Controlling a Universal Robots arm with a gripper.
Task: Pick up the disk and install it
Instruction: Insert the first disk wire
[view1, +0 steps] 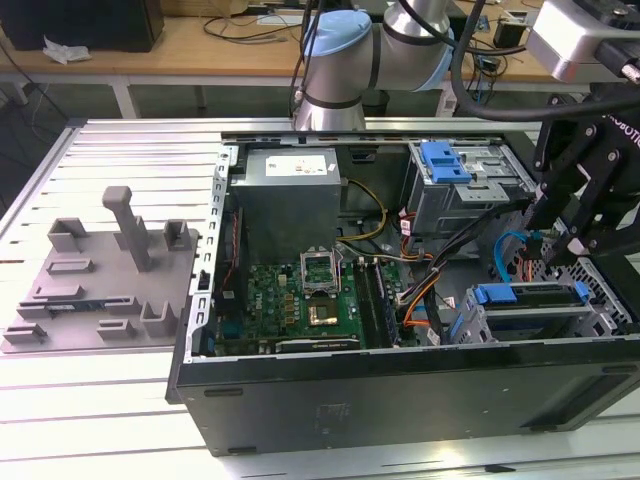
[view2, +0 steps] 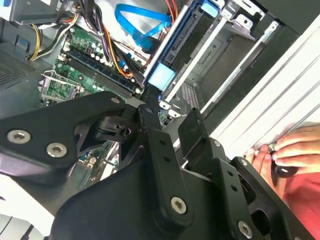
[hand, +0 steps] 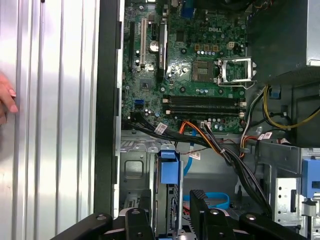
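The open computer case (view1: 400, 400) was set on its side on the slatted table (view1: 100, 420). The disk (view1: 530, 293) was found inside the case, slotted on edge into the metal drive cage (view1: 520, 325) at the case's end toward the exterior view's right, with its blue carrier frame turned up out of the cage. In both wrist views the disk (view2: 160, 75) (hand: 169, 170) was seen end-on, its blue tab uppermost.

The tool (view1: 572, 240) (view2: 171, 112) (hand: 169, 205) was poised over that same end of the case. Its two black fingers (hand: 137, 220) were spread apart with nothing clamped, one on each side of the disk's blue tab. Whether either finger touched the frame could not be told.

Deeper in the case the green motherboard (view1: 300, 300) (hand: 185, 75) was exposed, with the grey power supply box (view1: 290, 200) against the case's far wall. A blue data cable (view2: 140, 22) was looped inside the case just beside the drive cage.

Outside the case, a person's hand (view2: 285, 150) (hand: 6, 97) was rested on the table close to the case wall. A grey plastic fixture (view1: 110, 270) was placed on the table at the case's other end, well apart from the tool.
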